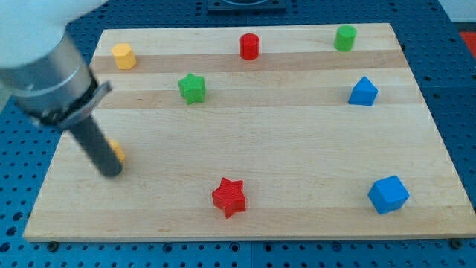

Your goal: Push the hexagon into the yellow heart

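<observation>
**Yellow blocks at the left edge, rod beside one of them**

Wooden and pale, the counter [245,126] carries eight small blocks. At the far left corner stands the yellow hexagon [123,56] — a short upright prism with flat sides, alone and touching nothing. Nearer, on the left side, a second yellow block [116,152] shows only as a sliver of orange-yellow; the dark rod crosses in front of it, so its shape cannot be made out. My tip [111,173] rests on the counter just beside that hidden block, at its near left, and is well apart from the hexagon. The arm has no jaws, only the rod — nothing to be apart or together.

Along the far edge sit a red cylinder [250,46] in the middle and a green cylinder [344,37] to the right. A green star [192,88] lies right of the hexagon and slightly nearer. On the right side are a blue block with a peaked top [363,91] and, nearer, a blue cube [388,194]. A red star [229,196] sits near the front edge, around the middle.
</observation>
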`<state>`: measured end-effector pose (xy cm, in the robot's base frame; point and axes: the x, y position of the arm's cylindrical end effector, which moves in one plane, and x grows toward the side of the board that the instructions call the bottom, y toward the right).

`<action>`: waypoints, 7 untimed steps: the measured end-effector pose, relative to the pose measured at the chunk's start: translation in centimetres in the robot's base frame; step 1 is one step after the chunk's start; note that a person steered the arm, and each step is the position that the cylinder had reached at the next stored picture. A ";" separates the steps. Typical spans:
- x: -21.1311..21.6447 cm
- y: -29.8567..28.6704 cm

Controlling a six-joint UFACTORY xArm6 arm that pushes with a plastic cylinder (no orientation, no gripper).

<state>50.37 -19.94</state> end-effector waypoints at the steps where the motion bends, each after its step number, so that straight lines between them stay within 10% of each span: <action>1: -7.4 1.1; 3: -9.4 1.5; 5: -24.4 1.5; 7: -29.7 -3.9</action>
<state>20.70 -23.86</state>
